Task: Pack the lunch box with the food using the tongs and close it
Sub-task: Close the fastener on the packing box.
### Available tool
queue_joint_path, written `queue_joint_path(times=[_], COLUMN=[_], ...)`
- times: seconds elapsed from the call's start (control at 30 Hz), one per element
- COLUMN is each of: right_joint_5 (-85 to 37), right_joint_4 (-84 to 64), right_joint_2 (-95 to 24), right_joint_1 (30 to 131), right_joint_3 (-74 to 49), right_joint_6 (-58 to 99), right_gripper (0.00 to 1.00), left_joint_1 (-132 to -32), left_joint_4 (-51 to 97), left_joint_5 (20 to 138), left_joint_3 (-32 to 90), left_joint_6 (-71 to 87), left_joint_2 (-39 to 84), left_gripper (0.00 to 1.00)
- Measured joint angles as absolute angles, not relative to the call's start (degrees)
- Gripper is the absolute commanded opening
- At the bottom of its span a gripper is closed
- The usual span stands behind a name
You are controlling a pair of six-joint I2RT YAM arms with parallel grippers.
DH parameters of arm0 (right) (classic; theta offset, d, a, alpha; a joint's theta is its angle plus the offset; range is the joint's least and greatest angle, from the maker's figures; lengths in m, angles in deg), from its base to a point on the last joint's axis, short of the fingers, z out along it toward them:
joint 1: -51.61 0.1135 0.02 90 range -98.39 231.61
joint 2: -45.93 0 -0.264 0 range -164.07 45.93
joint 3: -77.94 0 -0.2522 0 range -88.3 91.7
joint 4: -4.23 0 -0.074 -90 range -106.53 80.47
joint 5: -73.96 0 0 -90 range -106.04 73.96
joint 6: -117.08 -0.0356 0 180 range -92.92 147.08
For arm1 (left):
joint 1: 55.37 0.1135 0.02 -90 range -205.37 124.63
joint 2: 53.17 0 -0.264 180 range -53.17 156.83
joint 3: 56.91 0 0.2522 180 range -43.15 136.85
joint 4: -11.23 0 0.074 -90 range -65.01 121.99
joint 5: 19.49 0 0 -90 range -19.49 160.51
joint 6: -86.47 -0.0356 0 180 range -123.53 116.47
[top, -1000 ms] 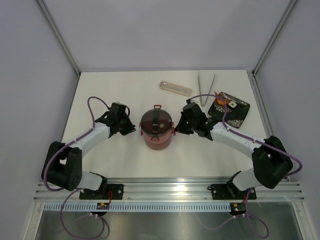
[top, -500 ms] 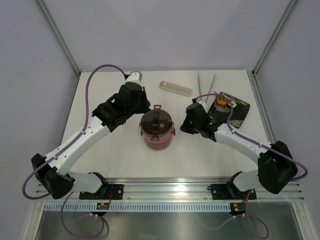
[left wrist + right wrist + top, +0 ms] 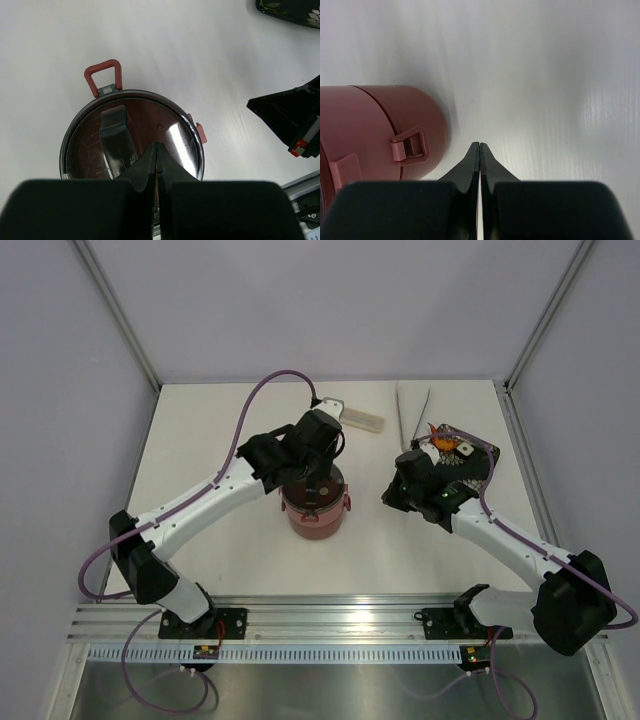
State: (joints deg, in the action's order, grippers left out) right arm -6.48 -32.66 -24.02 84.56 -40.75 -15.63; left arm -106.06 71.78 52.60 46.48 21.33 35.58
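On the left we see the left gripper with its fingers pressed together, holding nothing. Its tips are poised over the shiny dark brown-red lid of the lunch box; we cannot tell whether they touch it. The lunch box stands stacked and lidded mid-table, a red latch sticking out from its rim, so its contents are hidden from us. Just right of it, the right gripper is likewise closed and empty, low beside the maroon wall. Farther right, the tongs lie beside the black tray, where the food sits.
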Motion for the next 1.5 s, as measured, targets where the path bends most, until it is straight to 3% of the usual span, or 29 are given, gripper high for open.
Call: queue_joint_path(times=[0.73, 1.5], right_joint_5=[-6.52, -8.05], right_joint_4=[-32.77, -31.29], right_joint_2=[-23.93, -24.35], right_joint_1=[84.56, 84.56], right_joint_3=[-40.81, -41.73], right_joint_6=[-15.66, -16.64], right_gripper=[0.02, 0.01], left_joint_1=[-108.25, -108.77], left_joint_4=[74.66, 71.12], left_joint_5=[51.11, 50.89], left_joint_3=[51.68, 46.13], left_joint_6=[18.88, 21.0], left_joint_2=[38.18, 41.63], left_gripper=[0.0, 0.0])
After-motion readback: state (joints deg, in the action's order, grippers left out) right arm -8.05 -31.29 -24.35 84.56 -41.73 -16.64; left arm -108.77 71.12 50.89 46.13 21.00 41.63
